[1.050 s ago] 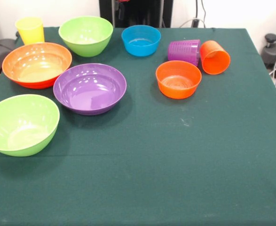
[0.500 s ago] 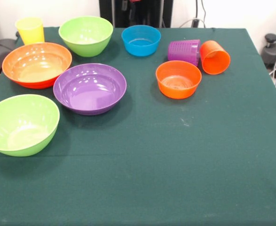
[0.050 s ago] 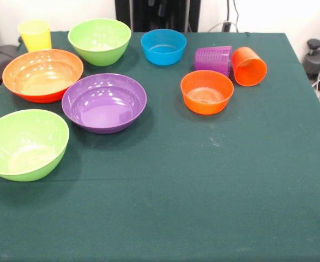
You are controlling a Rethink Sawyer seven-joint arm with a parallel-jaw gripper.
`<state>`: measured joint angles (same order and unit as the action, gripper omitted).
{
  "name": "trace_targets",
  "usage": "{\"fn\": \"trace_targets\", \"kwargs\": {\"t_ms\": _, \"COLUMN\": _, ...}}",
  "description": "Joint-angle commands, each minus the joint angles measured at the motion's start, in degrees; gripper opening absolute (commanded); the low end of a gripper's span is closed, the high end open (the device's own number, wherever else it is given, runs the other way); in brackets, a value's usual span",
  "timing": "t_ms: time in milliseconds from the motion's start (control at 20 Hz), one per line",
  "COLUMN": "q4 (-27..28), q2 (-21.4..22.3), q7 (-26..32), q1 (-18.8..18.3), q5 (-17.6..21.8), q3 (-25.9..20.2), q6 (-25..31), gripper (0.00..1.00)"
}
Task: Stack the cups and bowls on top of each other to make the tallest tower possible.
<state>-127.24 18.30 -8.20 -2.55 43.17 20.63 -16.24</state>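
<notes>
From the front, the only change is at the top edge: the sliver of red arm that showed there a second ago, and had shifted along half a second ago, is gone. The fingers are not to be seen, so I cannot tell whether they are apart or together, and nothing can be placed against them

On the table nothing has moved. The yellow cup stands upright at the far corner, just beside the large orange bowl and the far lime green bowl. The purple bowl sits close against the orange one, with the near lime green bowl in front of both. The blue bowl is apart at the back. The orange cup lies on its side, mouth toward me, touching the purple cup (upside down or tipped, I can't say), and the small orange bowl sits just in front of them

My reading: no stacking has begun; every piece is single, and the arm looks withdrawn, not reaching
</notes>
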Motion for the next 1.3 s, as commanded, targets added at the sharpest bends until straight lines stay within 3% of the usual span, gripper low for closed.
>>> {"fn": "trace_targets", "kwargs": {"t_ms": 50, "q4": -2.3, "q2": -5.1, "q7": -19.4, "q1": 8.1, "q5": -5.6, "q3": -2.0, "q6": -9.3, "gripper": 1.00}}
{"fn": "trace_targets", "kwargs": {"t_ms": 300, "q4": -5.5, "q2": -4.7, "q7": -20.9, "q1": 14.3, "q5": -8.3, "q3": -1.3, "q6": -11.7, "gripper": 1.00}}
{"fn": "trace_targets", "kwargs": {"t_ms": 650, "q4": -6.2, "q2": -3.4, "q7": -23.0, "q1": 16.8, "q5": -8.2, "q3": -1.5, "q6": -10.9, "gripper": 1.00}}
{"fn": "trace_targets", "kwargs": {"t_ms": 1100, "q4": -2.6, "q2": 0.1, "q7": -23.6, "q1": 13.9, "q5": -5.2, "q3": -3.6, "q6": -4.3, "gripper": 1.00}}
{"fn": "trace_targets", "kwargs": {"t_ms": 1300, "q4": -2.8, "q2": 1.0, "q7": -23.3, "q1": 12.7, "q5": -3.9, "q3": -2.7, "q6": -4.4, "gripper": 1.00}}
